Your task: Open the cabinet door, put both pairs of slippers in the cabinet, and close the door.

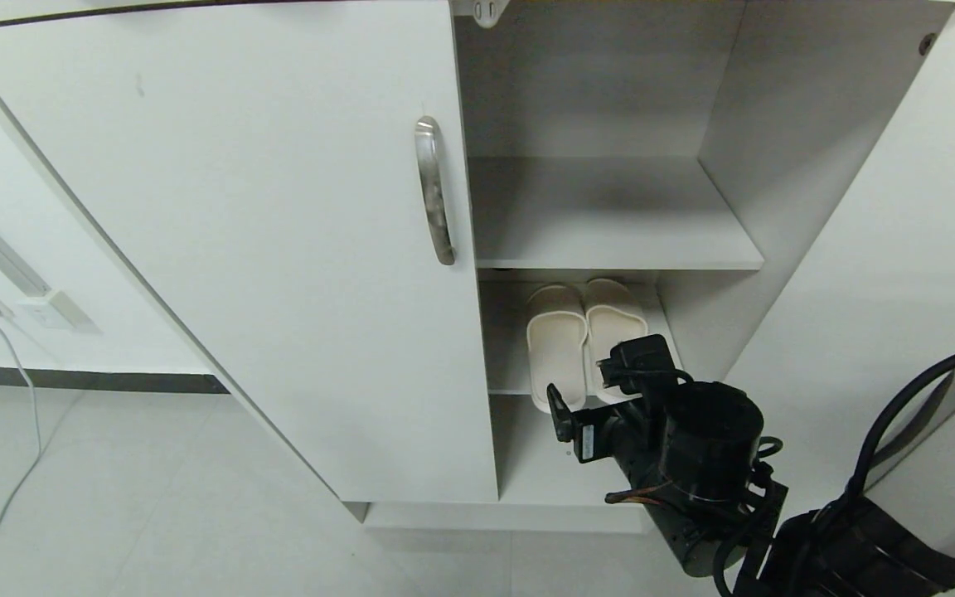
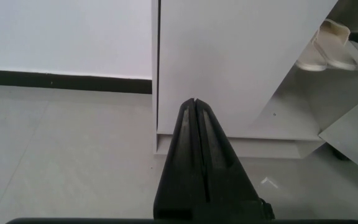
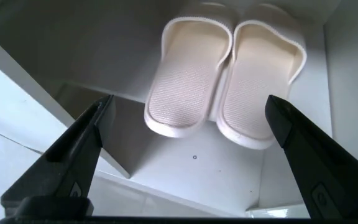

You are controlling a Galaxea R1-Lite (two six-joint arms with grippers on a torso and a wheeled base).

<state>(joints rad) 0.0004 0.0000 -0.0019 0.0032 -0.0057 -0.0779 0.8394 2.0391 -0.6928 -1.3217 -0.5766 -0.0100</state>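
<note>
1. We see the slippers [image 1: 581, 340] on the lower shelf [image 1: 506, 356] of the cabinet [image 1: 776, 124]. The right end effector [image 1: 598, 383] hangs just in front of their heels, outside the cabinet's open side and not touching them.
2. The right end effector's fingers are spread wide, with nothing between them. From its wrist view the two fingers frame the pair, one to either side.
3. The left end effector [image 2: 194, 106] has its fingers pressed together and holds nothing. It sits low over the floor [image 2: 67, 149], well apart from the slippers, and points at the cabinet's base.
4. The slippers are cream-white open-backed slides, side by side and touching. Their toes point to the cabinet's back and their heels reach past the shelf's front edge.
5. The head view gives us the cabinet's front. The left door [image 1: 237, 249] is shut and carries a metal handle [image 1: 433, 191], and the right door [image 1: 900, 232] is swung open.
6. The right wrist view adds the fine ribbing of the footbeds and their raised rims, which the head view leaves too small to tell.
7. The left wrist view shows the pair from the side, at the cabinet's far side, jutting over the shelf edge.
</note>
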